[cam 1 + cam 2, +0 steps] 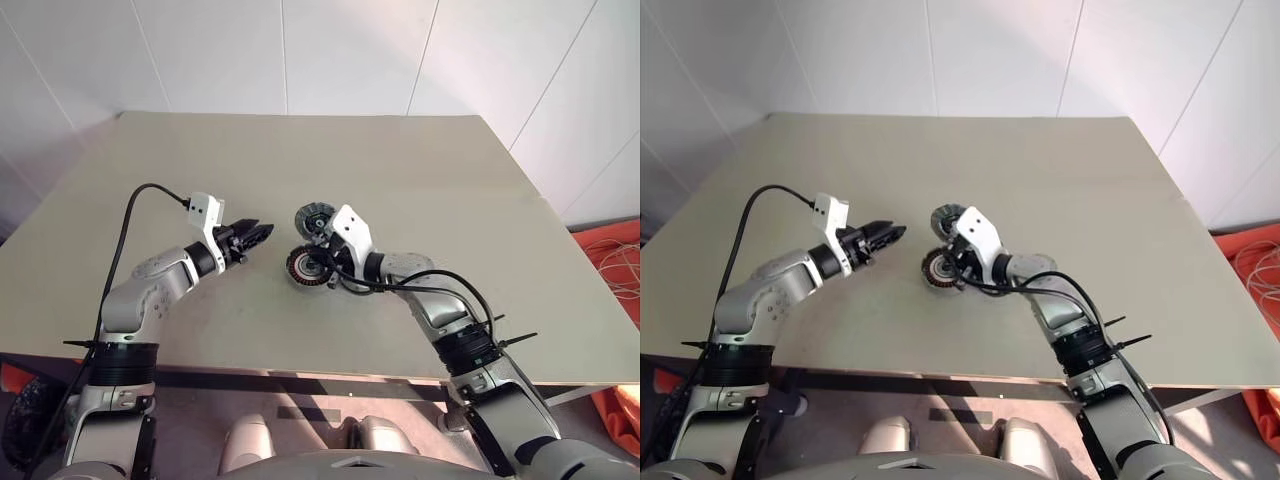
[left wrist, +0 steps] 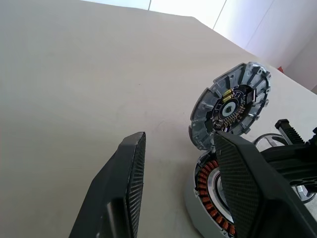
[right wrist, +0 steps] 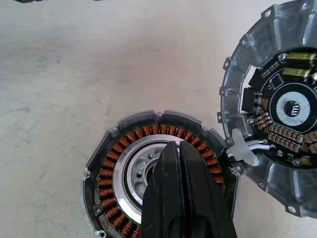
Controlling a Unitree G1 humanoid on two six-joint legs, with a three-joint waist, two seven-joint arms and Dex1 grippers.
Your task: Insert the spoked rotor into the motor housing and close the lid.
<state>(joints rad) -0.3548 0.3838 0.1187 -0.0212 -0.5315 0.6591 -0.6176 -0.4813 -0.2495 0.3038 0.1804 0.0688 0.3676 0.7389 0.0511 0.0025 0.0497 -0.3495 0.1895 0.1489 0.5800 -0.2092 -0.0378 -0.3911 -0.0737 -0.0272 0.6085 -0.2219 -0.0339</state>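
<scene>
The motor housing (image 3: 114, 163) lies flat on the table, its ring of copper windings around a silver hub facing up. At its far rim the lid (image 3: 277, 104) stands tilted up, showing a dark circuit board and joined to the housing by white wires. My right gripper (image 3: 176, 145) is shut, empty, with its tips over the hub. Left of the housing, a little above the table, my left gripper (image 2: 181, 136) hovers open and empty, pointing at it. A silvery round rim (image 2: 267, 142), perhaps the spoked rotor, lies beside the housing, mostly hidden under my right gripper.
The beige table (image 1: 300, 150) stretches bare beyond and to both sides of the parts. Its front edge runs close below my arms. Orange material and cables (image 1: 615, 265) lie on the floor off the table's right side.
</scene>
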